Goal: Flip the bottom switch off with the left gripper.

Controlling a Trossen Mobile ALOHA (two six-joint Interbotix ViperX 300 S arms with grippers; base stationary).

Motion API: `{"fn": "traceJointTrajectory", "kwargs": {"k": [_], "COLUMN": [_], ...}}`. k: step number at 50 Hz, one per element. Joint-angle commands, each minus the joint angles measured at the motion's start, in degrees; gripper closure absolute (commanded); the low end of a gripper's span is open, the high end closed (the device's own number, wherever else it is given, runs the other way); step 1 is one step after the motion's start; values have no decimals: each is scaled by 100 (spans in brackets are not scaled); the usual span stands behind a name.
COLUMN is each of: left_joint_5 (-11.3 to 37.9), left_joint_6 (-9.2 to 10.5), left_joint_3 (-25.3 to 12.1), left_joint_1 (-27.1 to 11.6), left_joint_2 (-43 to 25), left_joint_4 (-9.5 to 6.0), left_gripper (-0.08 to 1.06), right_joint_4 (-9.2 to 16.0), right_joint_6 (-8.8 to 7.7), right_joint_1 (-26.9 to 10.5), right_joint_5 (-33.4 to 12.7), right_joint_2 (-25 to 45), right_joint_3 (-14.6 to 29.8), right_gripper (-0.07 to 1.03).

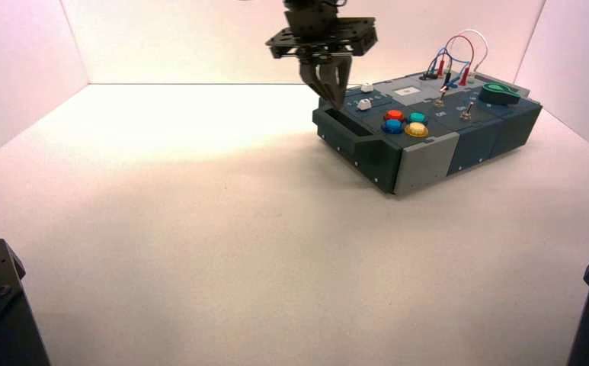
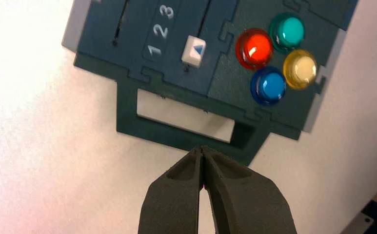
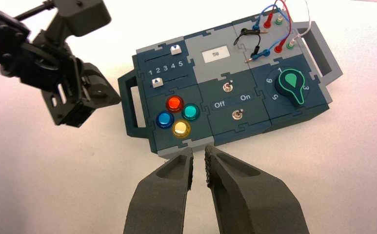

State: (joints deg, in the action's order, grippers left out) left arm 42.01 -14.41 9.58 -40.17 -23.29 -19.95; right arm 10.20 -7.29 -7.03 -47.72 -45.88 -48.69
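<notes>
Your left gripper (image 1: 335, 101) hangs in the upper middle of the high view, its fingers (image 2: 174, 195) pointing down and pressed together. Your right gripper (image 3: 200, 150) is outside that view; its own wrist view shows its fingertips parted by a narrow gap, well apart from your left gripper, touching nothing
</notes>
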Motion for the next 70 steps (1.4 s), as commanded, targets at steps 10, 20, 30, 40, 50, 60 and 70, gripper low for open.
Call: {"fn": "traceJointTrajectory", "kwargs": {"k": [10, 20, 30, 40, 50, 60, 70], "left_joint_5": [264, 439, 659, 712, 650, 659, 642], "left_joint_6": [18, 237, 554, 571, 563, 554, 510], "left_joint_3": [-721, -949, -870, -431, -88, 185, 554], "left_joint_1": [-26, 35, 352, 527, 694, 1002, 1336], "left_joint_2": [-404, -668, -800, -642, -492, -308, -26], "left_joint_4": [-18, -9, 26, 97, 149, 422, 633], "left_gripper": [100, 101, 101, 101, 101, 101, 101], "right_joint_4": [18, 9, -18, -62, -53, -62, -62], "right_joint_6": [-9, -18, -18, -18, -18, -35, -62], "right_joint_1": [-26, -26, -26, -26, -26, -26, -26], "right_joint_5": [-9, -79, -114, -114, -114, -193, 26], "right_joint_2": [-26, -26, -26, -18, 62, 325, 888], "right_joint_3": [62, 105, 176, 229, 237, 167, 97], "right_gripper": [80, 80, 80, 80, 80, 81, 88]}}
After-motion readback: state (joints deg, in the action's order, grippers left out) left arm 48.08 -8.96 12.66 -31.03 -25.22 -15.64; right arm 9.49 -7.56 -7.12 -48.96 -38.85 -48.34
